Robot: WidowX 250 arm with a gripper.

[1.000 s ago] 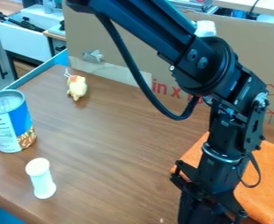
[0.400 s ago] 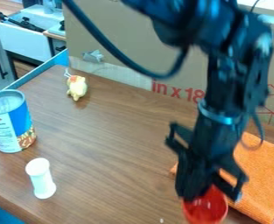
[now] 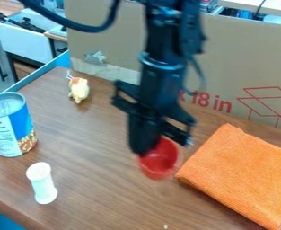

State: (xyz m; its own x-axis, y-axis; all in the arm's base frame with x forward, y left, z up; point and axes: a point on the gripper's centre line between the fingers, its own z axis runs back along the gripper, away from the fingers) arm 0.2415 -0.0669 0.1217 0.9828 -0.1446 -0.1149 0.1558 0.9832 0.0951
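The gripper (image 3: 145, 152) hangs over the middle of the table, shut on the rim of a red cup (image 3: 159, 161). The cup's mouth is tilted toward the camera, and its upper left side is hidden behind the fingers. To the right of the cup lies a folded orange cloth (image 3: 241, 173). At the lower left stands a white cylinder (image 3: 42, 183) with wider ends.
A blue and white can (image 3: 9, 126) stands at the table's left side. A small yellow toy (image 3: 79, 89) is near the back left. A cardboard sheet (image 3: 244, 58) rises along the back edge of the wooden table (image 3: 100, 134).
The arm has lifted the red cup into view from the bottom edge and carried it up and left. The orange cloth is now uncovered. Can, toy and cylinder have stayed put.
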